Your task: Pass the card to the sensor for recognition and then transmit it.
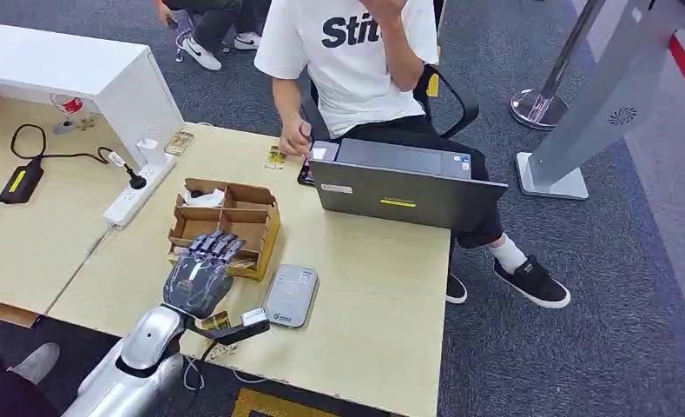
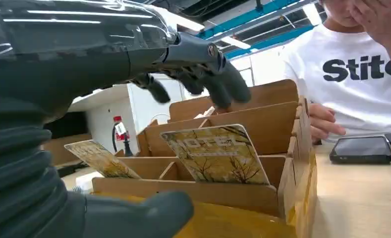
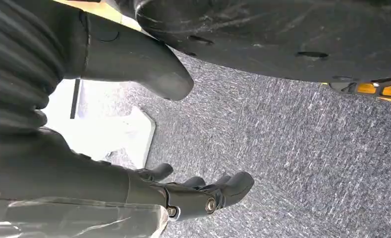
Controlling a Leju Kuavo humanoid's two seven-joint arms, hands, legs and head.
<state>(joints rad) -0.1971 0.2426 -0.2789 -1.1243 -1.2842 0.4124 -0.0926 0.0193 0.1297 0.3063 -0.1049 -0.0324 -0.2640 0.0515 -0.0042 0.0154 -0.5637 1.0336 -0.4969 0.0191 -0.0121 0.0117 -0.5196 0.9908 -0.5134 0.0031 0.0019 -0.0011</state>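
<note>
A cardboard divider box [image 1: 265, 228] stands on the table. In the left wrist view a yellow card printed HOTEL [image 2: 218, 154] leans upright in a near compartment of the box [image 2: 272, 129], and a second card [image 2: 102, 159] leans in the compartment beside it. My left hand [image 1: 201, 274] hovers over the box's near side, its fingers [image 2: 218, 82] spread above the cards and the thumb [image 2: 143, 214] in front of the box wall, holding nothing. The grey sensor pad [image 1: 291, 295] lies just right of the hand. My right hand [image 3: 183, 191] hangs over the carpet, fingers apart and empty.
A person in a white T-shirt [image 1: 347, 52] sits across the table behind a laptop [image 1: 404, 187], one hand by a phone [image 2: 362, 148]. More cards [image 1: 276, 157] lie near them. A power strip [image 1: 135, 195] and a white cabinet [image 1: 78, 74] are to the left.
</note>
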